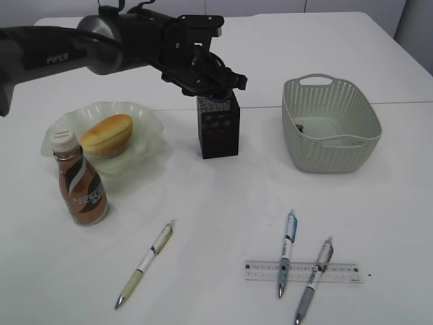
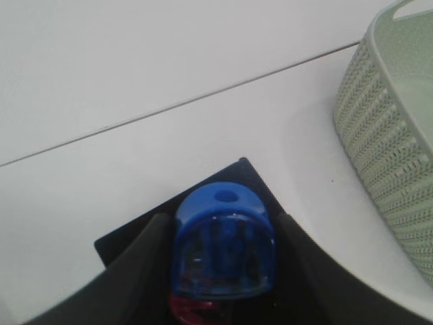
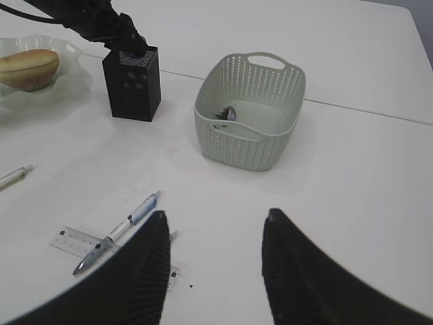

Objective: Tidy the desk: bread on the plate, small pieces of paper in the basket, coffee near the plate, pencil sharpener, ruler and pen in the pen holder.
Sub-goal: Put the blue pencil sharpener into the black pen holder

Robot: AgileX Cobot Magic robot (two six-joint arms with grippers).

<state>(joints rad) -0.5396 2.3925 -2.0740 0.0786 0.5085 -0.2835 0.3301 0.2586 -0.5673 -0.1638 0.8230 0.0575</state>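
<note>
Bread on plate

A translucent blue plastic pencil sharpener, glossy, sits above the matt black mesh pen holder. The perforated basket is dull grey-green plastic, the plate translucent and ruffled, the desk smooth matt white.

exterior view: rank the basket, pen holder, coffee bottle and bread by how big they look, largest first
1. basket, clearly largest
2. and 3. coffee bottle and pen holder, too alike to rank; the bottle stands nearer the camera and the arm hides the holder's top
4. bread, smallest
</note>
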